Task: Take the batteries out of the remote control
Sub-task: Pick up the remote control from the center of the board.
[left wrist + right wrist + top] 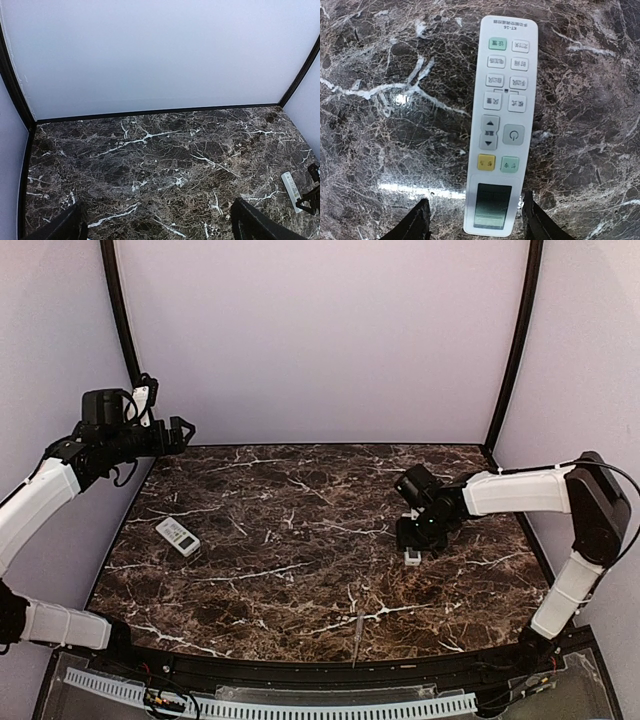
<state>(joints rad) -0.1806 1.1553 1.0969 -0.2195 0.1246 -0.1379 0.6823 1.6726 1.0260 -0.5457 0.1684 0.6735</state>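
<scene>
Remote control [502, 125] lay buttons-up mid-frame on the marble surface [380, 100], its screen end between the right gripper's [476, 197] spread, unevenly spaced jaws; closing might skew it. Left gripper's [157, 225] jaws gaped, empty.

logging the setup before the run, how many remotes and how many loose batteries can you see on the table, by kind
remote controls: 2, the left remote and the right remote, which lies between the fingers of the right gripper
batteries in view: 0
total: 2
</scene>
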